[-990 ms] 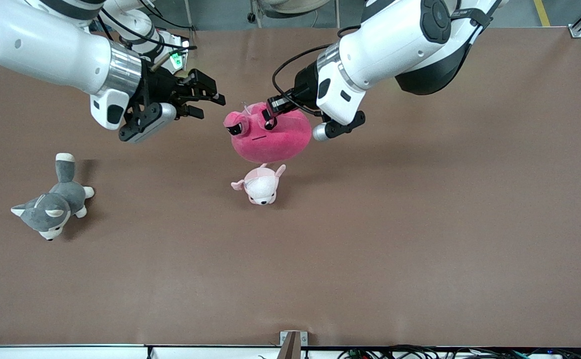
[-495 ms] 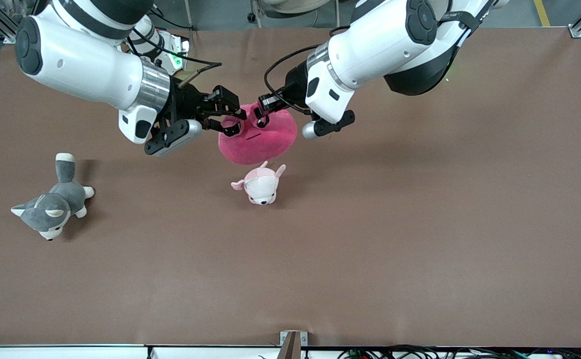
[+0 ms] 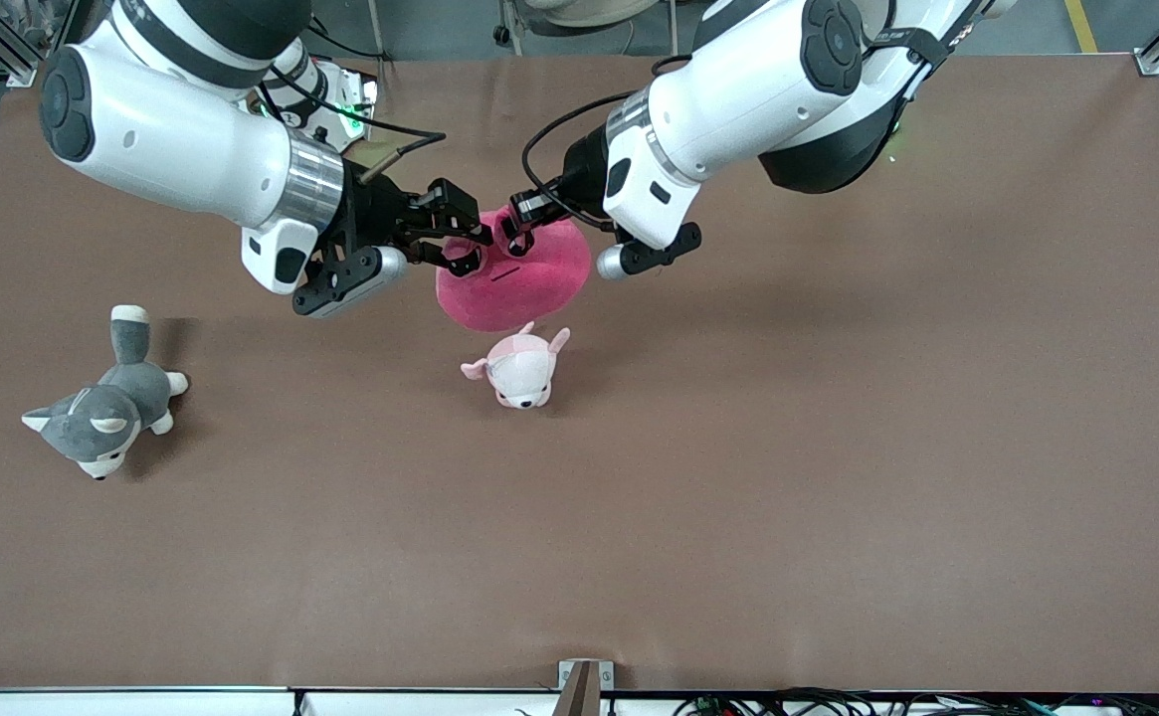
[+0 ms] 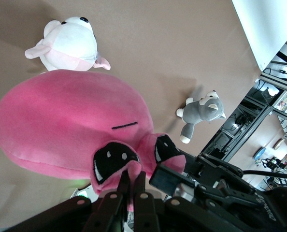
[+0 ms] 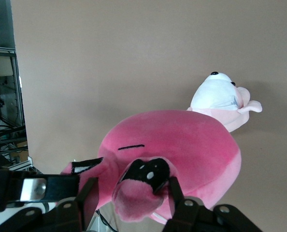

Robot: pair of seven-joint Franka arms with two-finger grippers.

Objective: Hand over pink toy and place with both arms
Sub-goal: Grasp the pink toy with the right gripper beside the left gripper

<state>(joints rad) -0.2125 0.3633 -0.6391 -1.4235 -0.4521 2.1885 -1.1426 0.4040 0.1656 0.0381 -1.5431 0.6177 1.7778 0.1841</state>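
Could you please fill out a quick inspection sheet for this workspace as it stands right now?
Surface: brown table, flat, no spills seen.
Job's things: pink toy held in the air over the middle of the table, above the small pale pink plush.
Clutter: small pale pink plush and grey husky plush lying on the table, the husky toward the right arm's end.
Grippers: left gripper shut on the pink toy's top; right gripper with its fingers around the toy's eye bump, not clearly clamped.
Cables: black cables looping at both wrists; more along the table's near edge.
Surroundings: metal frame and floor past the table; a chair base and a yellow floor line also seen.
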